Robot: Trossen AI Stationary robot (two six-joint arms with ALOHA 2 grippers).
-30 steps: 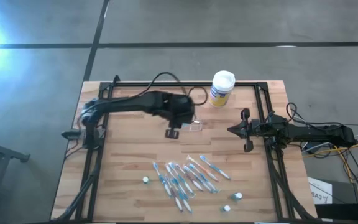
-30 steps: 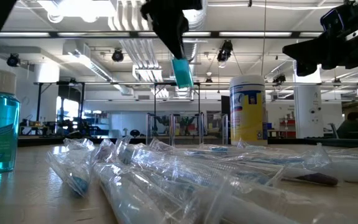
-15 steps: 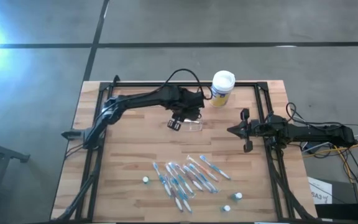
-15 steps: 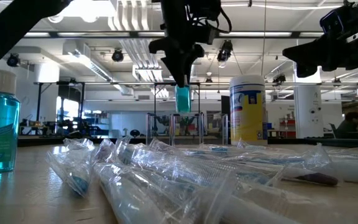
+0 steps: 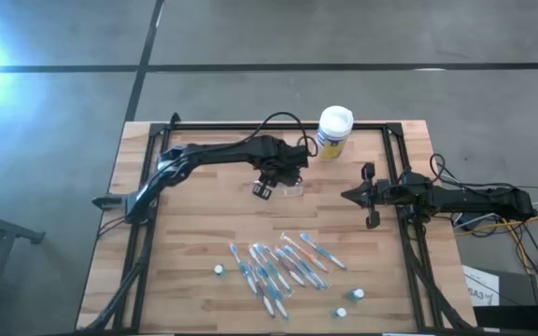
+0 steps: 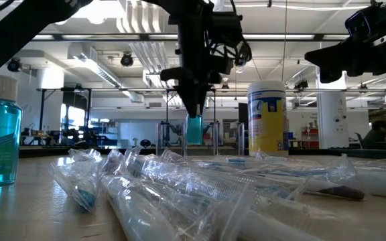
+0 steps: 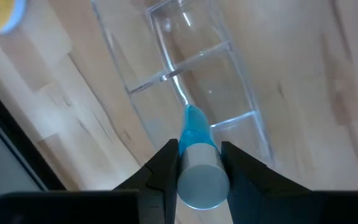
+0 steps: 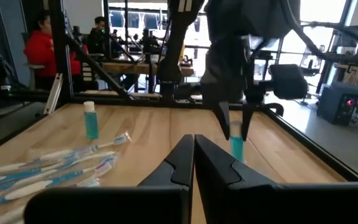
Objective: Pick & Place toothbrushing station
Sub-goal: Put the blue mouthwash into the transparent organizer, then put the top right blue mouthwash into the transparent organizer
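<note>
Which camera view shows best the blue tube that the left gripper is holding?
The left wrist view: the blue tube sits between the left gripper's fingers, over the clear plastic holder. The low and right wrist views show it small; the high view hides it.

A: Where does the small see-through plastic cup (image 5: 292,189) sit?
B: On the wooden counter (image 5: 185,243), toward the back, left of the yellow canister with a white lid (image 5: 333,132).
A: And the left gripper (image 5: 263,189)?
B: Above the cup, holding a small blue tube (image 7: 197,152) over it.
A: The wrapped blue-white and pink toothbrushes (image 5: 278,264)?
B: Nearer the front edge. The right gripper (image 5: 346,196) hangs at the right side.
</note>
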